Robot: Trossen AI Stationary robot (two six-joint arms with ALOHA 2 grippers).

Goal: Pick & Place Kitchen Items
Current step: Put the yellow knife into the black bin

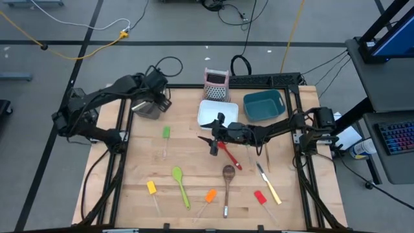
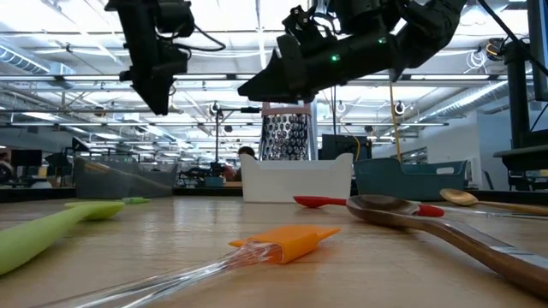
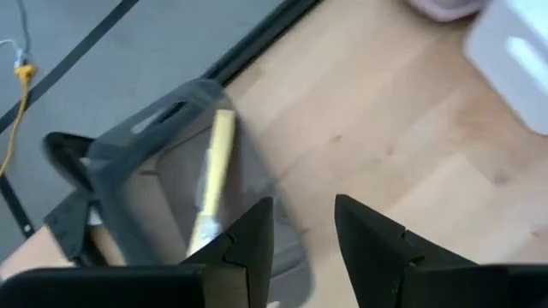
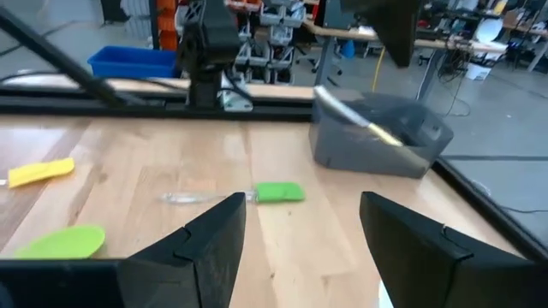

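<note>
Several utensils lie flat on the wooden table: a red spoon (image 1: 228, 155), a wooden spoon (image 1: 228, 181), a green spoon (image 1: 180, 185), a green-headed spatula (image 1: 165, 134), yellow (image 1: 152, 188), orange (image 1: 209, 197) and red (image 1: 260, 197) spatulas, and a cream-handled knife (image 1: 269, 185). My right gripper (image 1: 210, 138) hangs open and empty above the table (image 4: 295, 235), over the far end of the red spoon. My left gripper (image 3: 304, 224) is open over the grey see-through plastic bin (image 3: 163, 197), where a cream-handled utensil (image 3: 214, 171) lies.
A white bin (image 1: 217, 114), a teal bin (image 1: 264, 105) and the upright grater (image 1: 216, 84) stand along the far edge. The grey see-through plastic bin (image 1: 147, 109) sits at the far left. Bare wood shows between the utensils at mid-table.
</note>
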